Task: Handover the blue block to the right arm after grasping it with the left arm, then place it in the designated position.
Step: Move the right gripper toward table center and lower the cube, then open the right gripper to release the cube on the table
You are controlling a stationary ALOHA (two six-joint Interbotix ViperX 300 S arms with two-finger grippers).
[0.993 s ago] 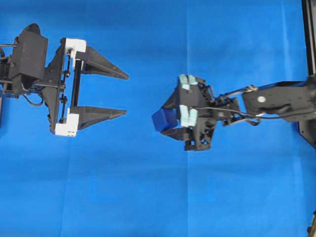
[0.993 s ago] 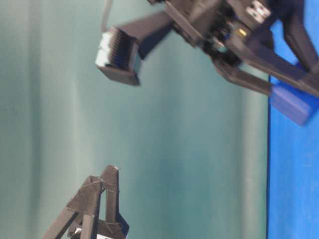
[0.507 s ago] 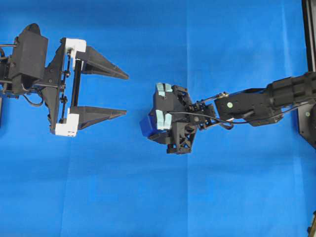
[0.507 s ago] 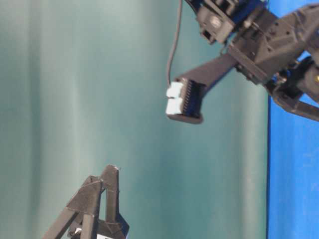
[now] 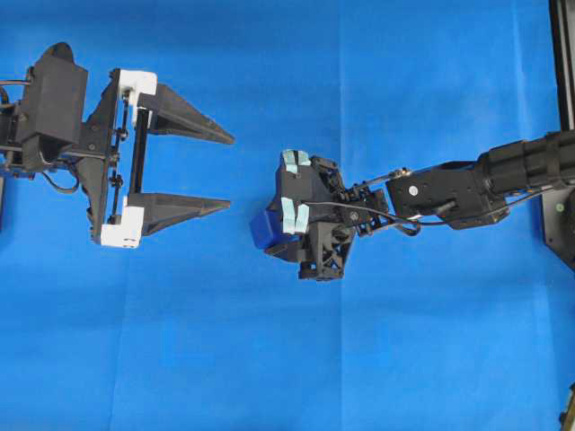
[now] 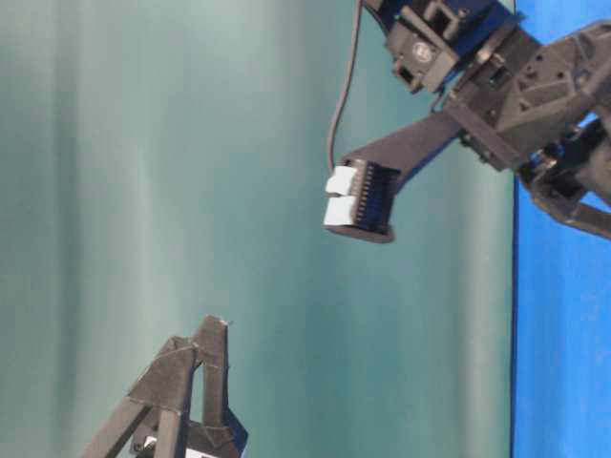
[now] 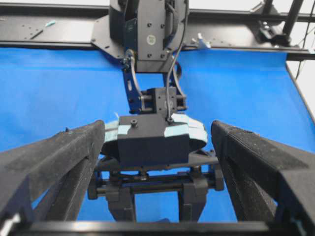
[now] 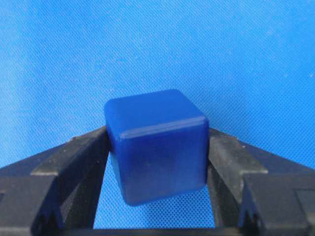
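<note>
The blue block (image 5: 260, 230) (image 8: 156, 147) sits squeezed between the two black fingers (image 8: 78, 152) of my right gripper (image 5: 272, 237) (image 8: 157, 135), which is shut on it just above the blue cloth. The right arm reaches in from the right, its gripper tilted down and to the left. My left gripper (image 5: 230, 172), with white blocks at its finger bases, hovers at the left, open wide and empty, its tips a short way left of the block. In the left wrist view the left gripper (image 7: 157, 129) frames the right gripper's body (image 7: 152, 142); the block is hidden there.
Blue cloth (image 5: 269, 359) covers the table. A black frame rail (image 5: 561, 54) runs down the right edge, and a black frame (image 7: 49, 29) stands behind the right arm's base. The table-level view shows the right arm (image 6: 496, 86) against a teal backdrop.
My right gripper has carried the block to the left, toward the left gripper, and has tilted further downward. The left gripper has stayed where it was, open.
</note>
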